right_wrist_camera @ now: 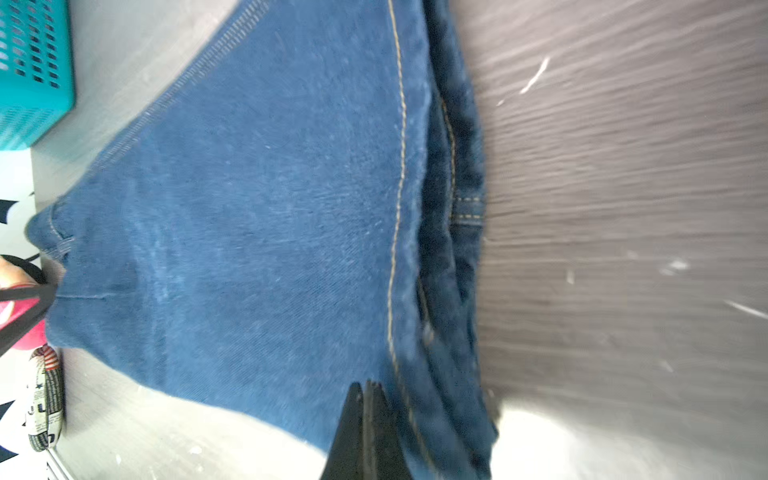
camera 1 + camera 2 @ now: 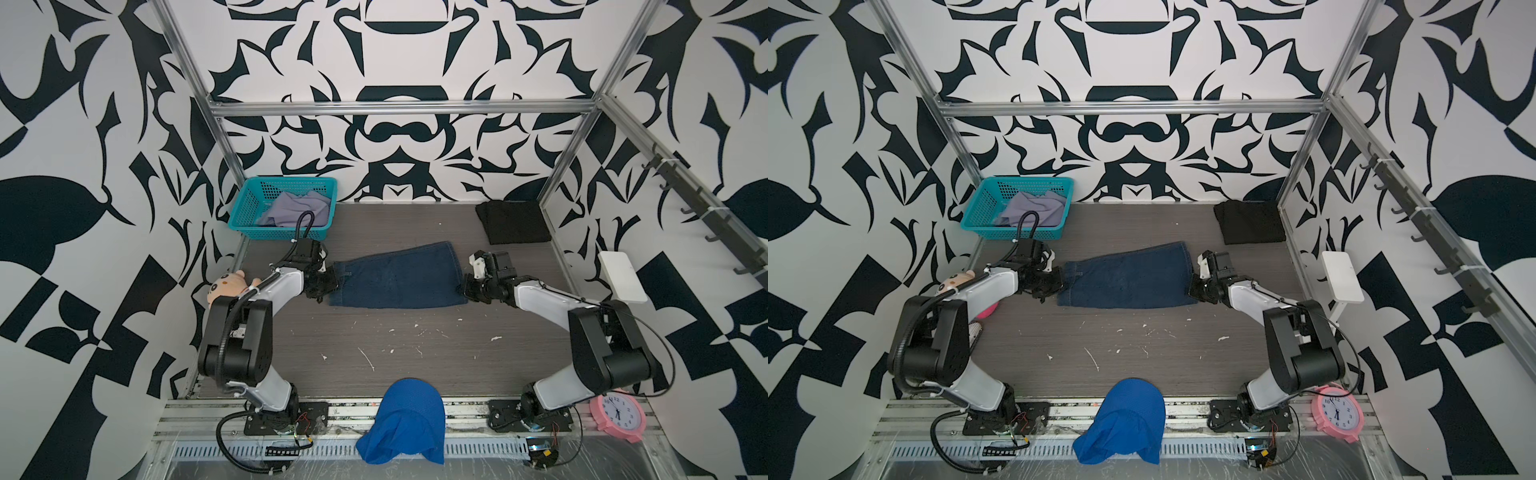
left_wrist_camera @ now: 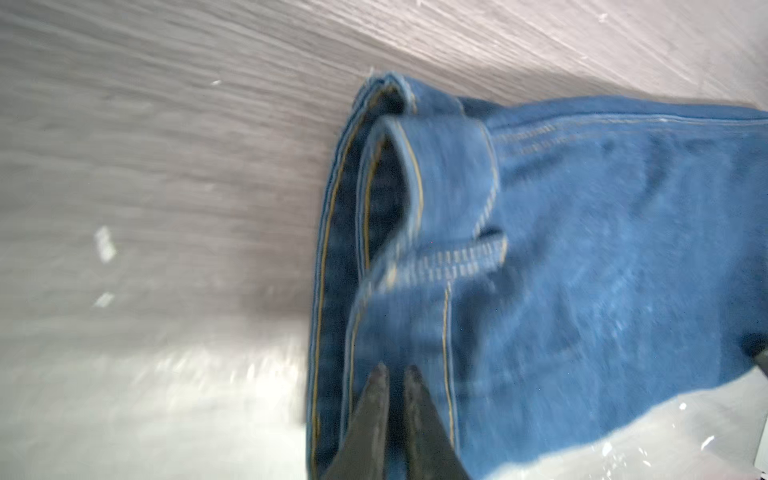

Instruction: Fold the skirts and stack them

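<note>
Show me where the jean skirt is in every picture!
Top view: jean skirt, middle of the table.
Top view: same place.
Left wrist: narrow stitched end, just past the left claw.
Right wrist: wide end, just past the right claw.
Shared landmark: the grey wood table under it.

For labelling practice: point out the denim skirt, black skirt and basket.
denim skirt (image 2: 399, 276): a top view, cloth middle.
black skirt (image 2: 513, 222): a top view, cloth middle.
basket (image 2: 248, 203): a top view, left wall.
</note>
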`<state>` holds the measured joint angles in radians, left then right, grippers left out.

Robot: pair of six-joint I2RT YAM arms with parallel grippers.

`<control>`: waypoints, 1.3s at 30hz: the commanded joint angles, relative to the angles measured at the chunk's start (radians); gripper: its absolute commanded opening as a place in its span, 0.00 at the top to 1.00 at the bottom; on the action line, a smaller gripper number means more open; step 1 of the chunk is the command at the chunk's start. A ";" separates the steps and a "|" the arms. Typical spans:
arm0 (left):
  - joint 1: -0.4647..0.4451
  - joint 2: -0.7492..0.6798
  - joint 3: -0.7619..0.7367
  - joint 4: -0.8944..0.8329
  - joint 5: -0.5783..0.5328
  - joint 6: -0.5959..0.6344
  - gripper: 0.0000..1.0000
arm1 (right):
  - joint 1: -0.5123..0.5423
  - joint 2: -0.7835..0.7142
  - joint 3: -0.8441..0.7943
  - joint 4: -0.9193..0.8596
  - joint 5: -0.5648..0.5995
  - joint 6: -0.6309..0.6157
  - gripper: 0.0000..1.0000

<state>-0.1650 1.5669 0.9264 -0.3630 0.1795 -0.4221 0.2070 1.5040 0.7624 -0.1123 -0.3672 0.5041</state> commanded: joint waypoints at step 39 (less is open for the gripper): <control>-0.129 -0.082 -0.029 0.201 -0.245 -0.049 0.79 | -0.015 0.047 0.288 -0.106 0.060 -0.104 0.59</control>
<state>-0.2966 1.5730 0.9440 -0.1921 -0.0517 -0.4637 0.1528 1.5772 1.0031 -0.1825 -0.3069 0.4465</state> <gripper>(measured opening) 0.186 0.416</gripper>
